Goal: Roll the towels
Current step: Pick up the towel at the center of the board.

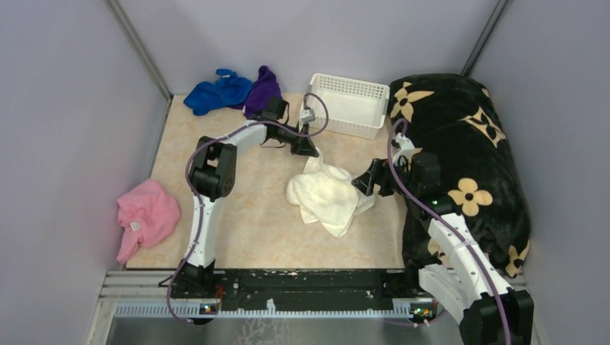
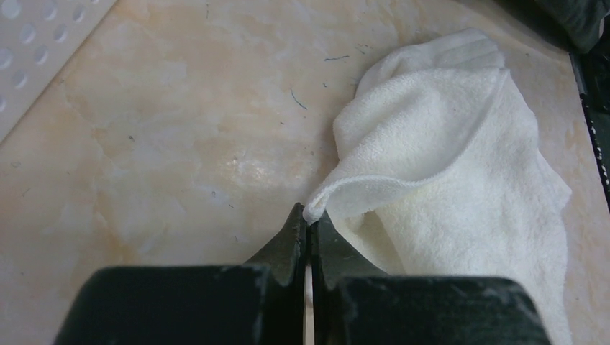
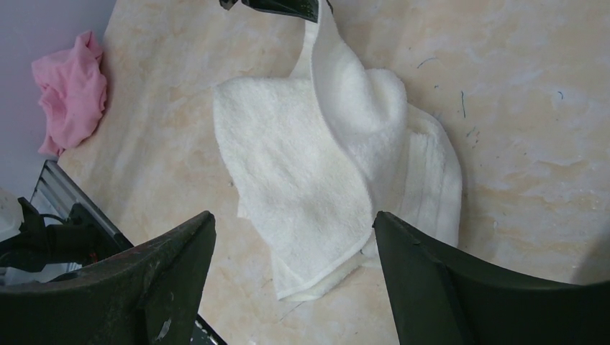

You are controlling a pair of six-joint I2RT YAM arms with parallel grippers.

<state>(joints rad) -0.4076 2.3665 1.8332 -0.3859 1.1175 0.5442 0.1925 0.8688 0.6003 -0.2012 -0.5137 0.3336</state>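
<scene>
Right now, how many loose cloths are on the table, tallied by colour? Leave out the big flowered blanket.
Cream-white terry towel, corner pinched by the left gripper: 1
Bright blue cloth: 1
Dark purple cloth: 1
Pink cloth: 1
Total: 4

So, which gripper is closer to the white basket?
Left. The left gripper pinches a corner of the cream-white towel just in front of the white basket; the right gripper hovers open nearer the front edge, beside the towel.
</scene>
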